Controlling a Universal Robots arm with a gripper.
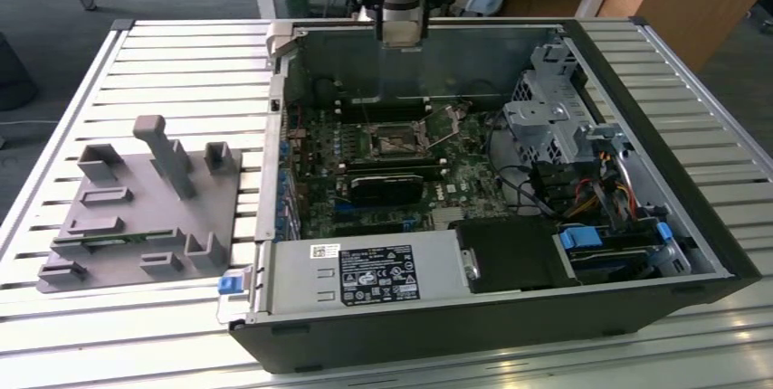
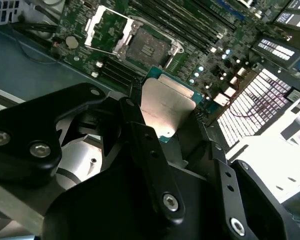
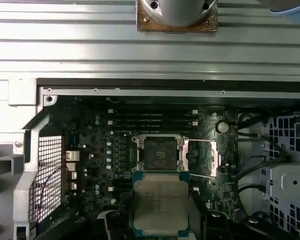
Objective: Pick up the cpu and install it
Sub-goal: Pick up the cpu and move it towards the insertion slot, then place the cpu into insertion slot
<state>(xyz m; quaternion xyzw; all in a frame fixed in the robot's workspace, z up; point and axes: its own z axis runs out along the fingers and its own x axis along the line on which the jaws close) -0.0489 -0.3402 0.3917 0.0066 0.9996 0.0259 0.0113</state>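
The gripper (image 1: 401,34) hangs at the upper centre of the exterior view, above the open computer case (image 1: 676,253). In both wrist views its jaws are closed to the width of the cpu (image 3: 161,200) (image 2: 167,100), pinching two opposite edges. Beneath, the socket (image 3: 160,152) lies uncovered, its load plate (image 3: 200,156) swung aside. The cpu is held flat with its silvery top toward the cameras and its edges parallel to the socket's. It is nearly square.
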